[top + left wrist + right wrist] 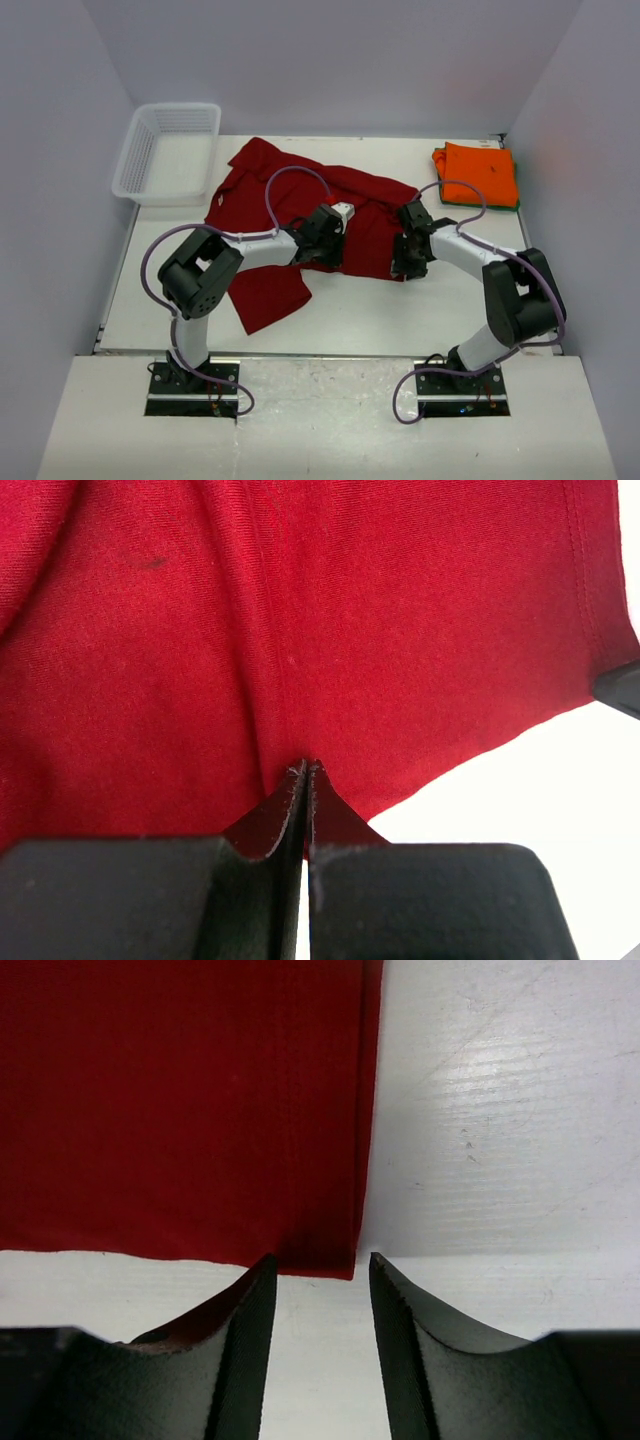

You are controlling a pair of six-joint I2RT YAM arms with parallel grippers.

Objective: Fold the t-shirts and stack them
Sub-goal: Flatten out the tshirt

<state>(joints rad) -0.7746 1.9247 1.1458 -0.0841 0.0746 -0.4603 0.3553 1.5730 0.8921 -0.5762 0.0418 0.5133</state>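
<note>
Red shirt (365,210) lies spread on the table (420,310), long axis L-R, hem to the right. R gripper (320,1260), jaws apart, is nearer the hem's near corner, which sits just ahead between its tips. L gripper (305,770) is closed at a mid-cloth crease; can't tell if cloth is nipped.

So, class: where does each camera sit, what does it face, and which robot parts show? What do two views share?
Top: above, behind the bases, facing down on table, red shirt, orange shirt, basket; both arms show.
Left wrist: faces red shirt; left gripper shut on it.
Right wrist: faces its corner; right gripper open.
Shared: red shirt.
</note>
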